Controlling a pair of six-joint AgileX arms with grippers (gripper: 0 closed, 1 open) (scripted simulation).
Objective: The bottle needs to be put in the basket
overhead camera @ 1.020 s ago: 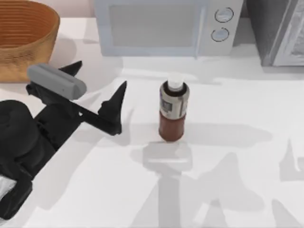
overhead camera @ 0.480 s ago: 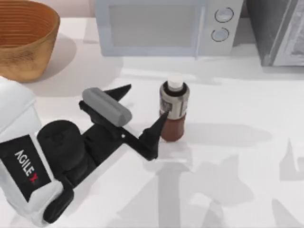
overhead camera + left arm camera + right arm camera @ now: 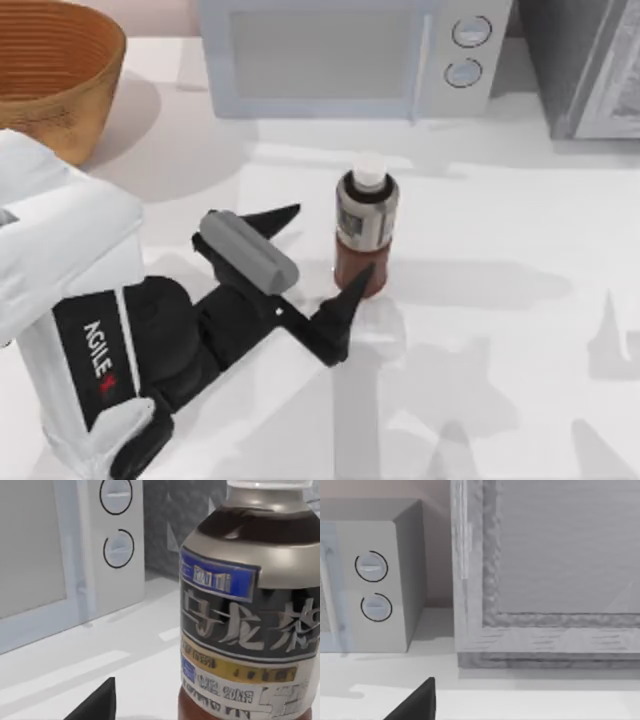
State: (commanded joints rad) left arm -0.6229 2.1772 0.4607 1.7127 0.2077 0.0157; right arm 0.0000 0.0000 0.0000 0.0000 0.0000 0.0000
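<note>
The bottle [image 3: 366,232] stands upright mid-table, with reddish-brown contents, a grey-white label and a white cap. My left gripper [image 3: 326,244] is open just to its left, low over the table. One dark fingertip [image 3: 360,278] overlaps the front of the bottle's base, and the other [image 3: 288,213] points clear of it, a short way to its left. Up close in the left wrist view, the bottle [image 3: 250,610] stands beside one fingertip [image 3: 97,705]. The orange-tan woven basket [image 3: 50,75] sits at the far left corner. My right arm is parked, gripper open, with one fingertip [image 3: 417,702] showing.
A white microwave [image 3: 340,55] stands along the back edge, right behind the bottle. A grey cabinet [image 3: 590,65] fills the back right corner. Bare white table lies between the bottle and the basket and across the front right.
My left arm has swung right and forward from near the basket, bringing its open gripper up to the bottle. The bottle has not moved.
</note>
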